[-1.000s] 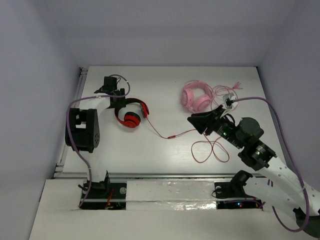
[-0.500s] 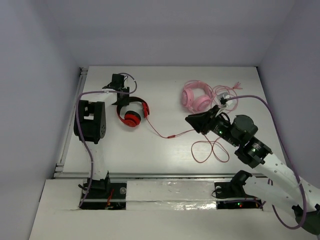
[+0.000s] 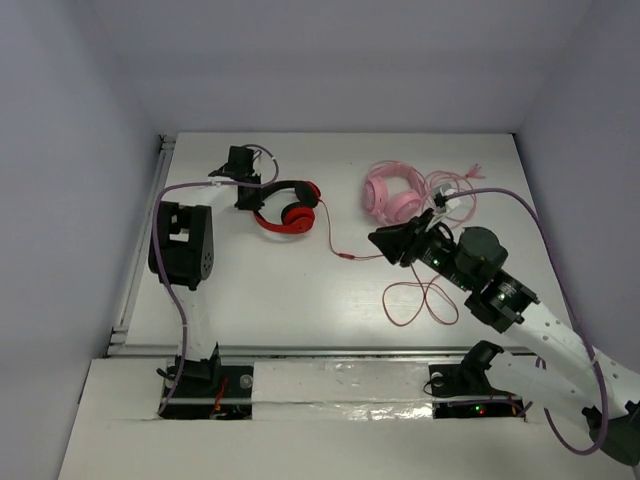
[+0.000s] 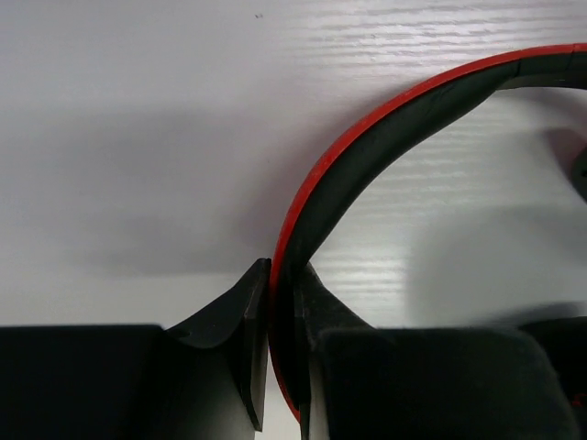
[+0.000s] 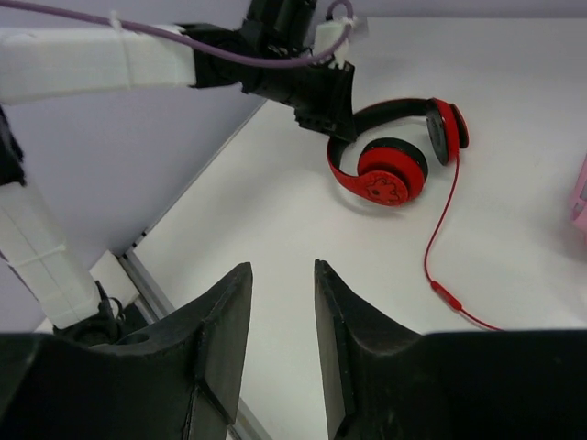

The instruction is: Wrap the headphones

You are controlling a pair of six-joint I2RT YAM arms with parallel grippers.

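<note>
The left pincer [image 4: 282, 270] is now clamping tight on the black-lined headband [image 4: 385, 124] of the red headphones [image 3: 290, 207]; a moment ago it was standing half open. The headphones are travelling with it: they are now lying further toward the middle of the counter [image 3: 250, 290] and nearer the pink headphones [image 3: 392, 195] than before, with the thin red cable [image 5: 446, 295] trailing off toward the right arm. To me this looks like the set being drawn into place for winding. No turn of cable is lying around it yet. The right pincer [image 5: 282, 268] is hanging partly open above the counter, gripping nothing. No box, tray or other container is showing.
</note>
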